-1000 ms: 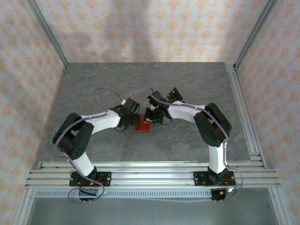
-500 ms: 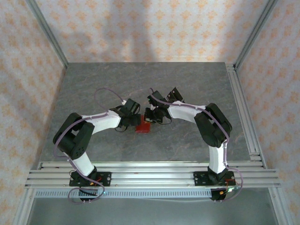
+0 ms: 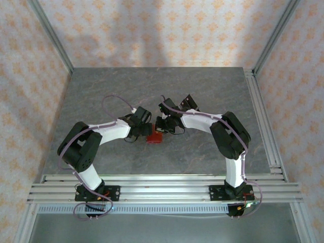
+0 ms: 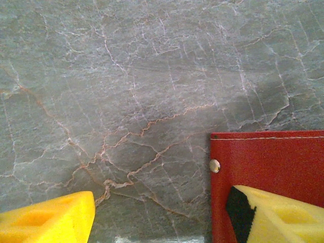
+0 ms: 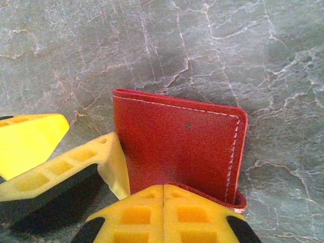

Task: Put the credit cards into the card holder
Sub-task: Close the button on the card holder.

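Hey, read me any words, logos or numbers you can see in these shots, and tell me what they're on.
There are none to read. The card holder is plain red with pale stitching, and its snap bears no legible mark. The table shows just stone-like veining. The wall carries an ornament pattern, not writing.

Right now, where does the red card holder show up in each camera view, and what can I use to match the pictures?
Top external: the card holder is a small red patch near the picture's centre, on the table.
Left wrist: lower right corner, with its snap by its left edge.
Right wrist: centre of the picture, white stitching along its top and right edges.
Shared landmark: the grey veined table around it in all three.
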### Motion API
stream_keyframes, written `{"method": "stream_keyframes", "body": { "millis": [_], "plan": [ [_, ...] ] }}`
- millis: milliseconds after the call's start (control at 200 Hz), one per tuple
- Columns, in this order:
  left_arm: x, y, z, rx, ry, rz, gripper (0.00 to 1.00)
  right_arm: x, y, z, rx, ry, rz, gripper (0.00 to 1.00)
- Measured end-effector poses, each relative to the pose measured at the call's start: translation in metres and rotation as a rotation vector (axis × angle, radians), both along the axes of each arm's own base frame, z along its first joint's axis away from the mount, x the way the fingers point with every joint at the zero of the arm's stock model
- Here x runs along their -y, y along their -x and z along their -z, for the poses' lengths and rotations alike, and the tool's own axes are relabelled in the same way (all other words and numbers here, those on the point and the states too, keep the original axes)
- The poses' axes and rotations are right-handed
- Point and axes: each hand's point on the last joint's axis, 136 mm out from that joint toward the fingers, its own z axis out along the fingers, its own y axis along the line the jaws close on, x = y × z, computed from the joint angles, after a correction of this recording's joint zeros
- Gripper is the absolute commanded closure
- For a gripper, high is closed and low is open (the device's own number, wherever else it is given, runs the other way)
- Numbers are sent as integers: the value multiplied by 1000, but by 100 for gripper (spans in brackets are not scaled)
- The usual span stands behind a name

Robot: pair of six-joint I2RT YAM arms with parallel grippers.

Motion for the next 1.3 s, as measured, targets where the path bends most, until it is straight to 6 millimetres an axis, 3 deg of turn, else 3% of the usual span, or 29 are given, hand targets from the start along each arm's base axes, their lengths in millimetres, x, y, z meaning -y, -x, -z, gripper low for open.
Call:
{"method": "stream_keyframes", "body": {
  "millis": [576,1091,1296],
  "plan": [
    [0,0,0,0,0,0,28,-2,1,9,5,-20,-2,100],
    [0,0,0,-1,-1,0,28,0,7,14,122,-56,21,100],
    [-1,1,0,-2,-5,0,28,-6,5,6,132,-70,16,66]
  ]
}}
